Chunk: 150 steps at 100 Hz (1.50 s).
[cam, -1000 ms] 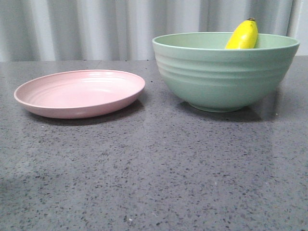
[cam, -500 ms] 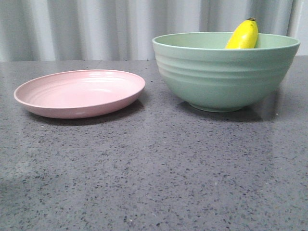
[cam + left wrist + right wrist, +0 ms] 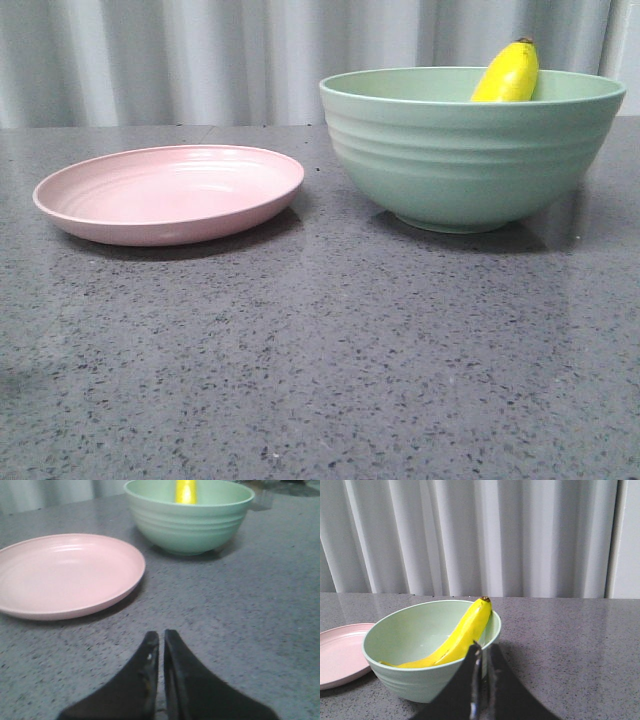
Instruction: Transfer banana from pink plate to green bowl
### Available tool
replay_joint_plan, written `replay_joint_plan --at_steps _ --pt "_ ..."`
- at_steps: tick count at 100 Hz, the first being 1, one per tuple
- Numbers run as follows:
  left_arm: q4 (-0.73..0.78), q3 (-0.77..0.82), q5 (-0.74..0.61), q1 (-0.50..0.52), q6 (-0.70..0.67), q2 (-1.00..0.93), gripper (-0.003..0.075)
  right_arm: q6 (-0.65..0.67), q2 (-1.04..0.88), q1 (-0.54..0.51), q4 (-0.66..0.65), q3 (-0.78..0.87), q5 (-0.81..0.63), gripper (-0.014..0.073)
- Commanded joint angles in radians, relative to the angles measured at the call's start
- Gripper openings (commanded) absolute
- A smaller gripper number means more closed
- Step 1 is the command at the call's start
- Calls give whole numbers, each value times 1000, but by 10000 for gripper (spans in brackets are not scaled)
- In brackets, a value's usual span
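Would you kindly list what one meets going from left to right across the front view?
pink plate → green bowl, with the banana leaning inside it toward its right side, its tip above the rim.

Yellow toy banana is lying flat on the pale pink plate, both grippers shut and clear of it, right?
No. The glossy yellow toy banana leans inside the deep mint-green bowl; the shallow pale pink plate holds nothing, as the front view shows. Left gripper and right gripper are shut.
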Motion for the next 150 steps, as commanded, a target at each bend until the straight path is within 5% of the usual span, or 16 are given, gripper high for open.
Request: replay_joint_plan --at_steps 1,34,73,93,150 --pt "-4 13 -144 89 -10 -7 -19 -11 8 -7 -7 -24 -78 -76" --pt "-2 175 -231 421 68 -166 -19 -11 8 -7 -7 -24 -78 -76" --pt "-5 175 49 698 129 -392 -19 -11 8 -7 -7 -24 -78 -76" --pt "-8 175 213 739 -2 -400 -19 -11 8 -7 -7 -24 -77 -76" --pt "-10 175 214 739 -11 -400 -19 -11 8 -7 -7 -24 -77 -76"
